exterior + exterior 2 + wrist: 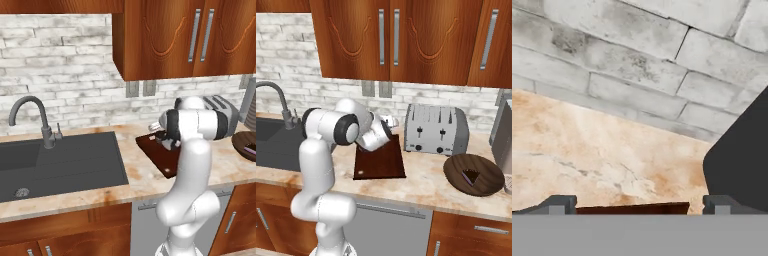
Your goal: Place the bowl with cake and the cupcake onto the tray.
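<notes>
Dark reddish-brown flat rectangular tray (381, 160) at centre of right base frame, on speckled beige stone counter (426, 187), pale hole at near left corner. Wide shallow dark brown bowl with purplish cake piece (474, 174) at right middle, well apart from tray, below silver four-slot toaster (436, 130). Two-finger gripper (637, 204) released, jaws wide, nothing between; tray edge (632, 208) at bottom centre of hand frame. Grey sink basin (55, 162) at left middle of left base frame.

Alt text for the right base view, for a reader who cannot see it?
A white arm bends over a dark reddish-brown tray on a marble counter, hiding its own hand. Right of the tray sit a silver toaster and a wide brown bowl with cake; a dark sink lies far left.
</notes>
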